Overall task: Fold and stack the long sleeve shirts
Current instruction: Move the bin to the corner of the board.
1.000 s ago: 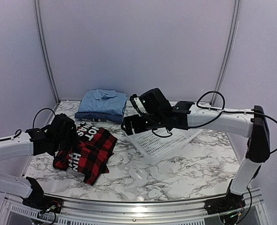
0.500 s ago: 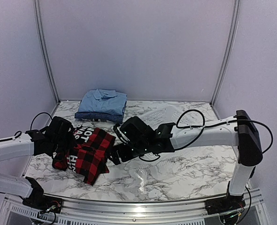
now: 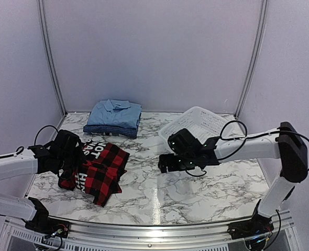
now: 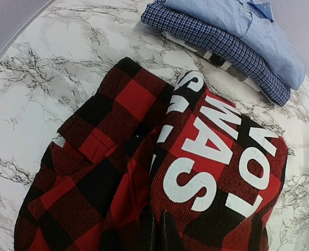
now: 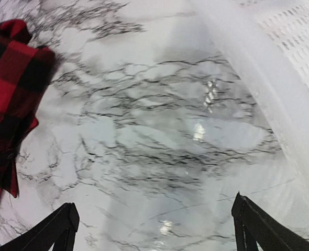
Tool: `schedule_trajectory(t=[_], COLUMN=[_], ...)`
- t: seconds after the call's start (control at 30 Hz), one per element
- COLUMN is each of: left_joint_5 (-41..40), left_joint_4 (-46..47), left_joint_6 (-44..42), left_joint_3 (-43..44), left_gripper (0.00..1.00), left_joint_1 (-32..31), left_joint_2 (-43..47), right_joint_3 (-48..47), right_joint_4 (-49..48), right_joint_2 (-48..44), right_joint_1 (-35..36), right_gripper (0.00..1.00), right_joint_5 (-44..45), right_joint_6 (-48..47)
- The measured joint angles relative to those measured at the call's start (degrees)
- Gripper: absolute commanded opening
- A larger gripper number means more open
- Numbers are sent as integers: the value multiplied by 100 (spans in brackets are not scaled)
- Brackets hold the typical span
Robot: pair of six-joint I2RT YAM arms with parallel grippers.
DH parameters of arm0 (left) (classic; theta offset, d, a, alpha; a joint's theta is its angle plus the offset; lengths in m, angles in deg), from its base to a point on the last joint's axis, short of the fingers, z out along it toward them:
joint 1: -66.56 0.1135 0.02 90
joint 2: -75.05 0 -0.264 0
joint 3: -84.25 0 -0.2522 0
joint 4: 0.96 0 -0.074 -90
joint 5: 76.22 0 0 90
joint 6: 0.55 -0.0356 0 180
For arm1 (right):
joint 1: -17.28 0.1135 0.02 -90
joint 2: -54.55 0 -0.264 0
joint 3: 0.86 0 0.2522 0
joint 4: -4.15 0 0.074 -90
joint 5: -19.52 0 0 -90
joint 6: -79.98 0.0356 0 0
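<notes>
One marble table (image 3: 207, 193) is shown, with a white mesh basket (image 3: 201, 123) at far right. At far left the light blue shirt (image 3: 115, 112) is stacked folded on the dark blue checked shirt (image 3: 110, 129). The plaid shirt (image 4: 196, 157) lies rumpled at near left, apart from that stack. A fold of it is pinched in the closed left gripper (image 4: 155, 230). The right gripper (image 5: 154, 225) is spread wide, empty, over bare marble. A free plaid edge should be taken by it, and the cloth drawn taut before folding.
</notes>
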Motion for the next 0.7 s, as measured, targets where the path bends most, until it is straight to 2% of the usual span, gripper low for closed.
schedule_trajectory(t=[0.2,0.33,0.47,0.57,0.7], left_joint_5=[33,68,83,96,125], left_joint_4=[39,52,61,66,76], left_joint_6=[-15,-28,-52,-83,-107], left_joint_3=[0,0,0,0,2], left_gripper=[0,0,0,0,0], left_joint_1=[0,2,4,13,28], left_joint_2=[-22,-68,-74,-74,-109], right_joint_3=[837,800,232,-518,-1650], right_joint_4=[-37,-35,72,46,-7], right_joint_2=[-1115,-1307,-927,-400,400], right_joint_1=[-964,-1121,-638,-177,37], right_gripper=[99,99,98,99,99], right_joint_5=[295,369,365,229,37], right_joint_6=[109,59,-33,-127,-358])
